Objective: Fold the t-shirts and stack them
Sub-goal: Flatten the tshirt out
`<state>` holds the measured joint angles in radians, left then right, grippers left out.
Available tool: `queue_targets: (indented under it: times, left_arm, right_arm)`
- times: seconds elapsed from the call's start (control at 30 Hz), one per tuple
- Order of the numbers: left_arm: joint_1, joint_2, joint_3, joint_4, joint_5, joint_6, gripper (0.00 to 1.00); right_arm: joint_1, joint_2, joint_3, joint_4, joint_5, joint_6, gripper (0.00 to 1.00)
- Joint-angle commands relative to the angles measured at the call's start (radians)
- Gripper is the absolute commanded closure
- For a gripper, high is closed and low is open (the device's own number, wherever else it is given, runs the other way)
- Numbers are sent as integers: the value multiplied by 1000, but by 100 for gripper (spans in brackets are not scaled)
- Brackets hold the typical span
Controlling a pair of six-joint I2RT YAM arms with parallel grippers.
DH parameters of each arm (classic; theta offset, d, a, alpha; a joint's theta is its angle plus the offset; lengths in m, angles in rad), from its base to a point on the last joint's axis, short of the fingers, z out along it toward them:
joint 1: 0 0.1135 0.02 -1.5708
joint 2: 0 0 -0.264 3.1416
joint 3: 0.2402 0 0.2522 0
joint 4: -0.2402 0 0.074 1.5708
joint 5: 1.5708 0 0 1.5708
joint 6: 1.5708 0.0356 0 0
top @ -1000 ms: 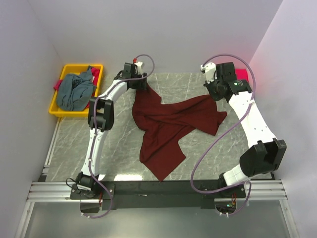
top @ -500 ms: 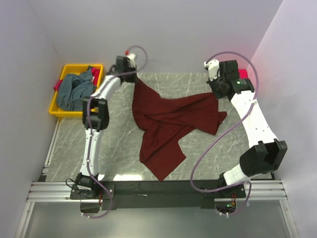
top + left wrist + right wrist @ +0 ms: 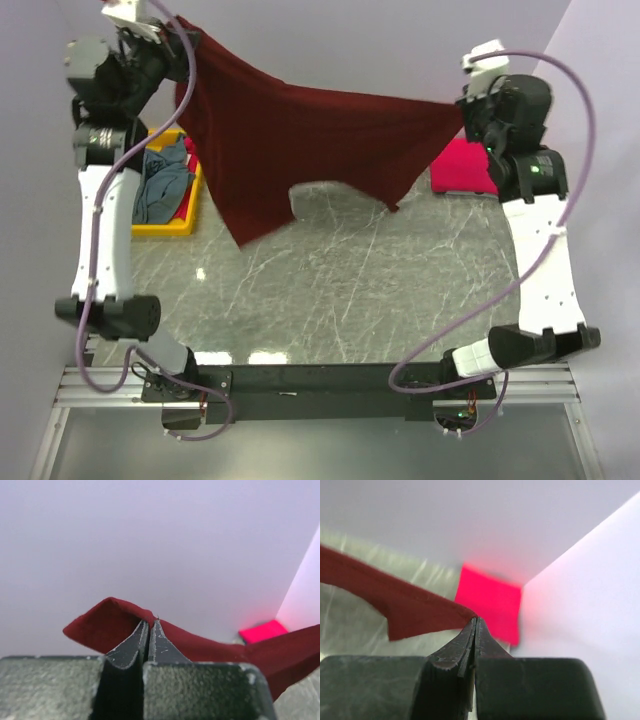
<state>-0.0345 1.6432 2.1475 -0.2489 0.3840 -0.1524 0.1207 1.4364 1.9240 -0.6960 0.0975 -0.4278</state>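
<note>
Risked dropping the maroon t-shirt (image 3: 300,130): pinched only a thin edge of cloth in each hand, so sag or a jerk could have pulled a corner free. Might also have landed bunched, hanging lower at the left. Held both arms high, left hand (image 3: 150,623) and right hand (image 3: 475,621) clamped on opposite corners, cloth stretched above the far side of the table (image 3: 380,300).

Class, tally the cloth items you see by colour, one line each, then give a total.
dark maroon t-shirt: 1
bright pink-red t-shirt: 1
grey-blue t-shirt: 1
Total: 3, not counting the red scrap in the yellow bin, which is too hidden to identify.
</note>
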Motion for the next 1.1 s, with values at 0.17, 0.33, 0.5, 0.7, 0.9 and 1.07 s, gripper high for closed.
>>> queue_targets:
  times: [0.17, 0.33, 0.5, 0.7, 0.9, 1.07]
  left_arm:
    - [2, -126, -78, 20, -76, 42, 100]
    - [2, -258, -165, -10, -80, 79, 100]
    - [2, -443, -273, -46, -92, 102, 100]
    - [2, -672, -390, -104, -109, 108, 100]
    - [2, -793, -350, -168, -180, 125, 100]
    - [2, -774, -262, -208, -214, 142, 100]
  right_arm:
    - [-6, -157, 56, 205, 65, 1, 100]
    - [-6, -238, 37, 196, 64, -3, 100]
    - [-6, -370, -68, 211, 65, -32, 100]
    - [-6, -551, -123, 193, 64, -54, 100]
    - [-6, -694, -122, 193, 50, -49, 100]
    - [-6, -693, -99, 162, 21, -66, 100]
